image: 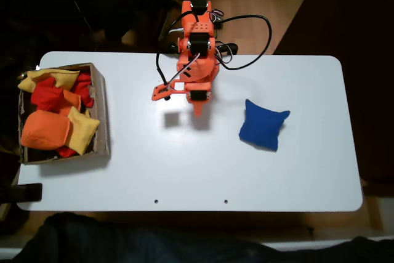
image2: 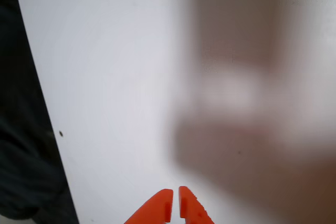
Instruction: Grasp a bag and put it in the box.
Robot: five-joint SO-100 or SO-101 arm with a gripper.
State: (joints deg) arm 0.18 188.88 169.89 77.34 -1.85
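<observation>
The blue bag [image: 263,124] lies flat on the white surface [image: 184,170] in the fixed view, in the right half, roughly midway between the far and near edges and well clear of the right edge, its pointed corners sticking out. Nothing touches it. The orange arm [image: 196,53] stands at the middle of the far edge, its base hanging over that edge with black cables [image: 246,29] looping around it, and it is folded in on itself, so that the upper links stack above the base and the end effector [image: 198,108] points down and toward the near edge, just left of the bag and apart from it. It hangs above the bare surface and casts a soft shadow below it. In the wrist view the end effector [image2: 175,205] enters from the bottom edge: its two orange fingers are pressed almost together, with a thin slit between the tips, and they pinch nothing. That view also shows the near edge of the surface, with two small holes along it. The cardboard box [image: 103,115] sits in the far left corner of the surface, well apart from the bag, and holds a heap of orange, yellow and red beanbags [image: 55,121].
</observation>
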